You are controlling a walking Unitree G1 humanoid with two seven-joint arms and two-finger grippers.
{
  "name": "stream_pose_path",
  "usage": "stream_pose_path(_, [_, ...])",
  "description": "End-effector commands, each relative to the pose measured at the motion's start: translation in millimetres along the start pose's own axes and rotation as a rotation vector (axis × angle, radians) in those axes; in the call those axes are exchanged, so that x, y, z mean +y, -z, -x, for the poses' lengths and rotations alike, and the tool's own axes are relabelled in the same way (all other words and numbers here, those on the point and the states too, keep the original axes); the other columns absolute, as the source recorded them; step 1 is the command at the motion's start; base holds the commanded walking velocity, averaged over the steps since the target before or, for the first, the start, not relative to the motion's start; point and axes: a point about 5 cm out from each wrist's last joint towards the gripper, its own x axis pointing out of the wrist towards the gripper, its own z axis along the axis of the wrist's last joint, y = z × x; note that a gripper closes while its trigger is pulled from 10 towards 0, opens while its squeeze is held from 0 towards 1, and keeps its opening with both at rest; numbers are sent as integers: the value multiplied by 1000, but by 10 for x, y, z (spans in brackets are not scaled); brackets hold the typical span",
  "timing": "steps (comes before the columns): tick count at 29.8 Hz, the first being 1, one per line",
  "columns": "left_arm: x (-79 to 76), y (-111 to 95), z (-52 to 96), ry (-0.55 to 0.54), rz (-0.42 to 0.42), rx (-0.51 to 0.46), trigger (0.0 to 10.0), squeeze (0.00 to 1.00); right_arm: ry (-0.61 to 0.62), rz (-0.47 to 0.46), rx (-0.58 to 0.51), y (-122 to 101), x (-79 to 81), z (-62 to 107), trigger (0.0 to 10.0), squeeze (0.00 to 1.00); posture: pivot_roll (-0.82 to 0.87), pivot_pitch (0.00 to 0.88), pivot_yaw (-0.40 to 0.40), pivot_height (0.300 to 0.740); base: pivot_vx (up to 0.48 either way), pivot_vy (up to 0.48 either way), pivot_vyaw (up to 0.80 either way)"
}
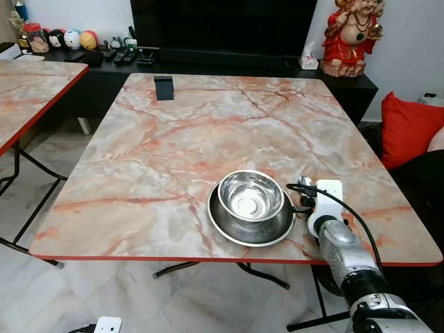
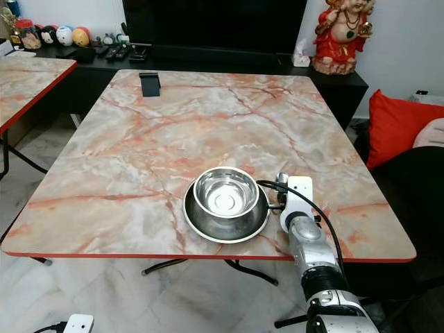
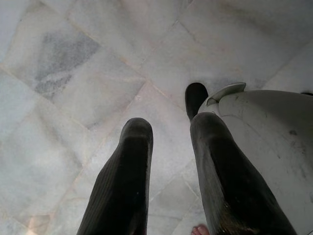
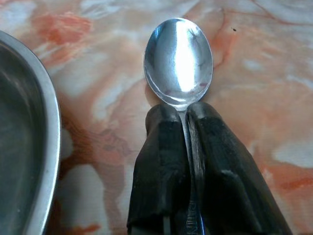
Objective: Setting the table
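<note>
A steel bowl (image 1: 250, 195) stands inside a steel plate (image 1: 239, 238) near the front edge of the marble table (image 1: 208, 125). Just right of the plate, my right gripper (image 4: 180, 110) is shut on the neck of a steel spoon (image 4: 178, 58). The spoon's bowl faces up, low over the tabletop, pointing away from me. The plate's rim (image 4: 46, 122) lies beside it, a small gap apart. My left gripper (image 3: 171, 127) hangs idle over the tiled floor, its fingers apart with nothing between them.
A small black stand (image 1: 164, 87) sits at the table's far left. A second marble table (image 1: 28, 90) is to the left. Behind are a dark console, a red statue (image 1: 350, 35) and a red cushion (image 1: 409, 128) at the right.
</note>
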Motion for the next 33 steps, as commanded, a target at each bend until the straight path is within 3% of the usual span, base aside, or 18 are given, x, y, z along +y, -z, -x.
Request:
stream_pose_path(1, [6,29,4,-2,-3,15,10000,0,5,-3,20,42,-3,-4,10000,0,79,0,-45,715,0,0,0])
stream_pose_path(15, [7,25,3,-4,0,13,10000,0,-6,3,9,26,-2,-18,10000,24,85,0,-49,715,0,0,0])
stream_pose_path(16, [6,21,3,-3,1,13,10000,0,-6,5,8,23,-4,-20,10000,200,86,0,-50,715,0,0,0])
stream_pose_path(17, [6,18,2,-3,1,12,10000,0,-5,7,7,18,-5,-21,10000,302,85,0,-50,715,0,0,0])
stream_pose_path(19, [4,16,1,-2,0,11,10000,0,-7,7,4,13,-6,-22,10000,341,83,0,-51,715,0,0,0])
stream_pose_path(20, [4,15,1,-2,0,11,10000,0,-8,7,3,10,-6,-22,10000,451,83,0,-51,715,0,0,0])
stream_pose_path(33, [-3,1,-2,-4,6,8,10000,0,-6,6,-7,-34,-7,-35,10000,478,85,0,-55,715,0,0,0])
